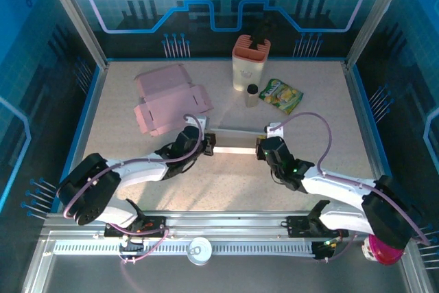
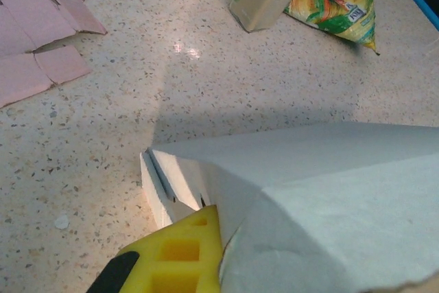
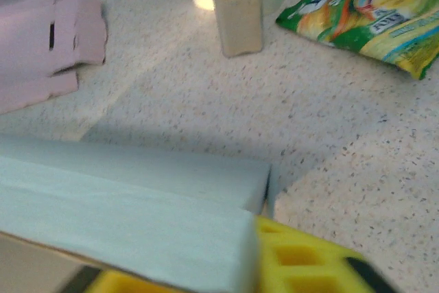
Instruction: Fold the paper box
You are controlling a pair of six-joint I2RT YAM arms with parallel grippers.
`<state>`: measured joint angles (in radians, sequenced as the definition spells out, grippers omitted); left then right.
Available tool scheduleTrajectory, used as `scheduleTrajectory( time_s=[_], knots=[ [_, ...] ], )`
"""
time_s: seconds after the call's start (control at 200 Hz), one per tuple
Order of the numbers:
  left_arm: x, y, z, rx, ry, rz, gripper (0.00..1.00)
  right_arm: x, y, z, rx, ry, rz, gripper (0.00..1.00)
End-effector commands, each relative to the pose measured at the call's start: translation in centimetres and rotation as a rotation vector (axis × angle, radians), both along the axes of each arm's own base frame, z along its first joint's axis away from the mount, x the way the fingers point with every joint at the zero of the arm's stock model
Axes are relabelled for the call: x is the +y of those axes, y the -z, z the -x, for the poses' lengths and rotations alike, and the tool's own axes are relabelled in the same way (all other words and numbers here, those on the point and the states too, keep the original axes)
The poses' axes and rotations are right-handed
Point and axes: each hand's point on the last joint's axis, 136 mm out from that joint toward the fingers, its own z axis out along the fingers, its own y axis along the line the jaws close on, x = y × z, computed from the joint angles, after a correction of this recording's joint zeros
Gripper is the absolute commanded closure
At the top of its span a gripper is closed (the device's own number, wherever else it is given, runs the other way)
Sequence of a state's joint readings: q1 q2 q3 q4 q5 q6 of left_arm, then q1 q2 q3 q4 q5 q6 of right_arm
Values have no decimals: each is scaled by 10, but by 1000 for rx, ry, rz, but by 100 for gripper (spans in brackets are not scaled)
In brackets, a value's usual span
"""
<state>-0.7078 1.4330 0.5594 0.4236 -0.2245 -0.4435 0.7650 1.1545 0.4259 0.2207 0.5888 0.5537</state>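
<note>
A long white paper box lies across the middle of the table between my two grippers. My left gripper is at the box's left end. In the left wrist view, its yellow finger presses against a raised white wall of the box, and the jaws are shut on that wall. My right gripper is at the box's right end. In the right wrist view, one yellow finger sits beside the end of the box wall, and the other peeks out under it. These jaws stand a little apart.
A flat pink cardboard blank lies at the back left. Behind the box stand a cream holder with a peach top and a small jar, with a green snack bag beside them. Blue rails border the table.
</note>
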Motion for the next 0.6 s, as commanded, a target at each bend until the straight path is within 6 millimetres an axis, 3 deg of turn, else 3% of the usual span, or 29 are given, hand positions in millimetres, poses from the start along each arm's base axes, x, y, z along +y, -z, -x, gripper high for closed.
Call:
scheduleTrajectory(
  time_s=[0.0,0.265,0.45,0.595],
  knots=[
    [-10,18,25,59,74,-46,100,16,-5,20,96,-63,-72,66],
    [-5,29,31,34,14,-129,100,10,-21,55,239,-72,-208,41],
    [-5,35,35,25,-17,-148,100,6,-22,78,323,-69,-311,34],
    [-3,38,37,23,-37,-152,100,12,-41,89,319,-111,-425,31]
  ],
)
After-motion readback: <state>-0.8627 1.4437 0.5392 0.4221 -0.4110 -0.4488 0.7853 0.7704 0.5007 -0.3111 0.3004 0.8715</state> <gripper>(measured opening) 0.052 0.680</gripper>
